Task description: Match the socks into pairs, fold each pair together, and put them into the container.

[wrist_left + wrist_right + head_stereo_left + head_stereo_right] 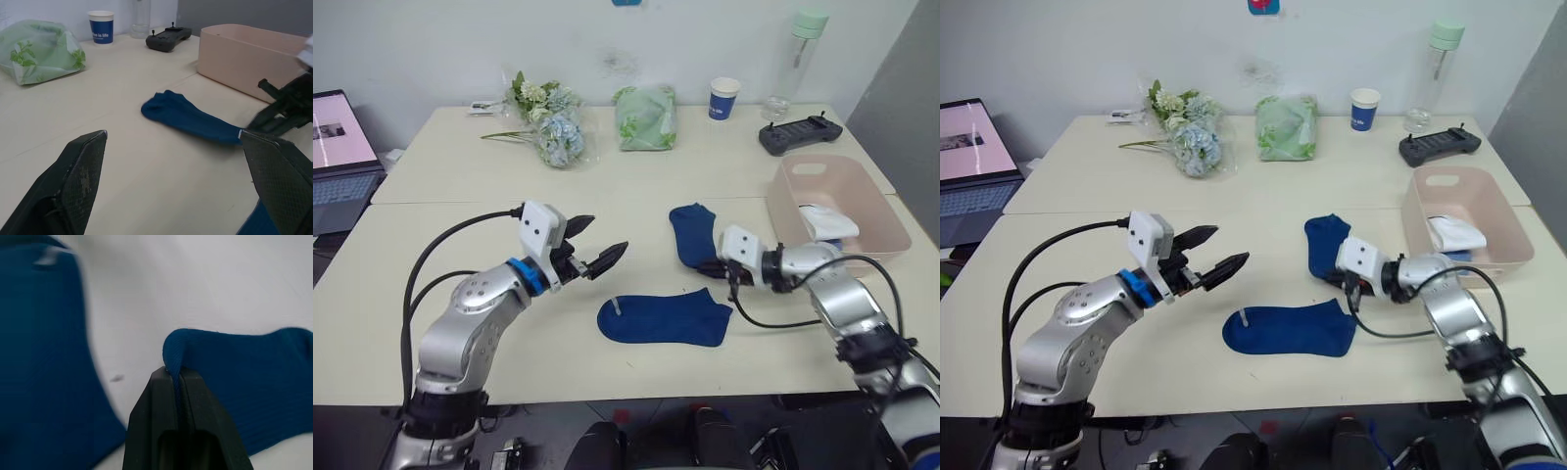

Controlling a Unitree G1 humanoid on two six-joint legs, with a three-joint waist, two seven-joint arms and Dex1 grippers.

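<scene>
pinching far navy sock [693,233] edge, right gripper [175,377]; sock lengthwise away

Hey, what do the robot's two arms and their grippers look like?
Both arms are rounded silver metal with black cables looping beside them. Each wrist carries a white boxy block. The left gripper has two black pointed fingers with textured pads and a blue ring behind them. The right gripper is black too.

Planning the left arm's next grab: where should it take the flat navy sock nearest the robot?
Probably at the toe end with the pale tag, on the flat navy sock's left side nearest the open left gripper, coming from above; it lies flat, so pinch up an edge.
</scene>
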